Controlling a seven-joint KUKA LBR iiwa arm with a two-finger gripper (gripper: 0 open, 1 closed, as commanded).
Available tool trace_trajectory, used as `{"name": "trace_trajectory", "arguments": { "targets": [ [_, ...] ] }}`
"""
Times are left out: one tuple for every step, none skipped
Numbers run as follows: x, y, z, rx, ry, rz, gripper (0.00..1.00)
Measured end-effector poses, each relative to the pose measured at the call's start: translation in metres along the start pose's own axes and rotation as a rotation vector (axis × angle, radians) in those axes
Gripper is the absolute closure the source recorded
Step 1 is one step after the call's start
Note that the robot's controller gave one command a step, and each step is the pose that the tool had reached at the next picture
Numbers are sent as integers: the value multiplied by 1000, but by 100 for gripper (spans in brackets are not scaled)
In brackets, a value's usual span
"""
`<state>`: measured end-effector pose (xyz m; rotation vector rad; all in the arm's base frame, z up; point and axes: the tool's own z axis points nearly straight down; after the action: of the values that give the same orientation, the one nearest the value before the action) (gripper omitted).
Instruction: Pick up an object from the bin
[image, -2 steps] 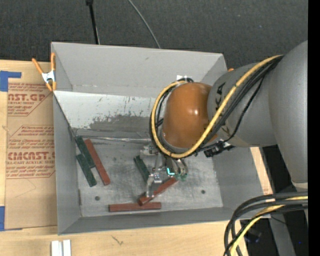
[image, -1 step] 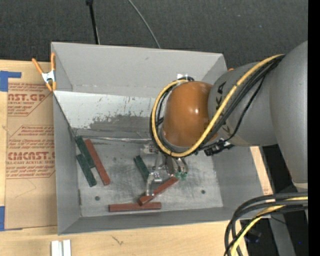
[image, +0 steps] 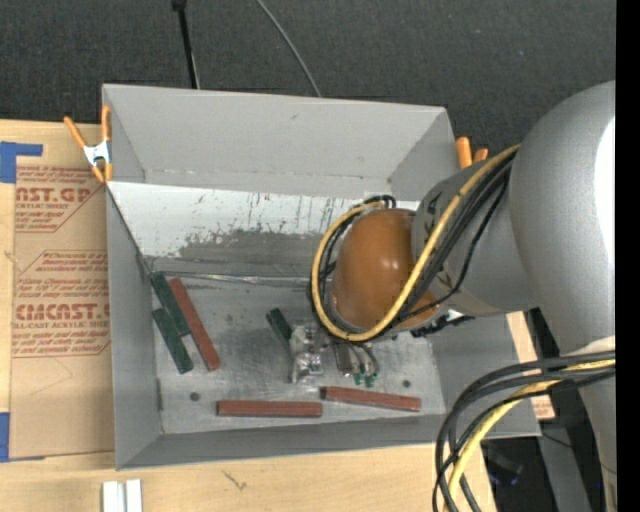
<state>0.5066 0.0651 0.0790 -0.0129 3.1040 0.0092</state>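
Camera view from above: my gripper (image: 308, 360) is down near the floor of the grey bin (image: 270, 135), a bit right of centre, and I honestly can't tell if it's open or closed. There's bare floor in the middle to its left, while the right wall sits close by my wrist. Nearest thing is a short dark green stick (image: 278, 323) just up-left of the gripper, long axis running upper left to lower right. Along the bottom wall lie a left brown-red stick (image: 268, 408) and a right brown-red stick (image: 372, 399), both almost level. By the left wall, long dark green sticks (image: 168, 322) and a slanted brown-red stick (image: 196, 326) lie side by side
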Motion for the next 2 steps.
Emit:
{"name": "trace_trajectory", "arguments": {
  "targets": [
    [5, 0, 5, 2, 18, -1, 0],
    [5, 0, 5, 2, 19, -1, 0]
  ]
}}
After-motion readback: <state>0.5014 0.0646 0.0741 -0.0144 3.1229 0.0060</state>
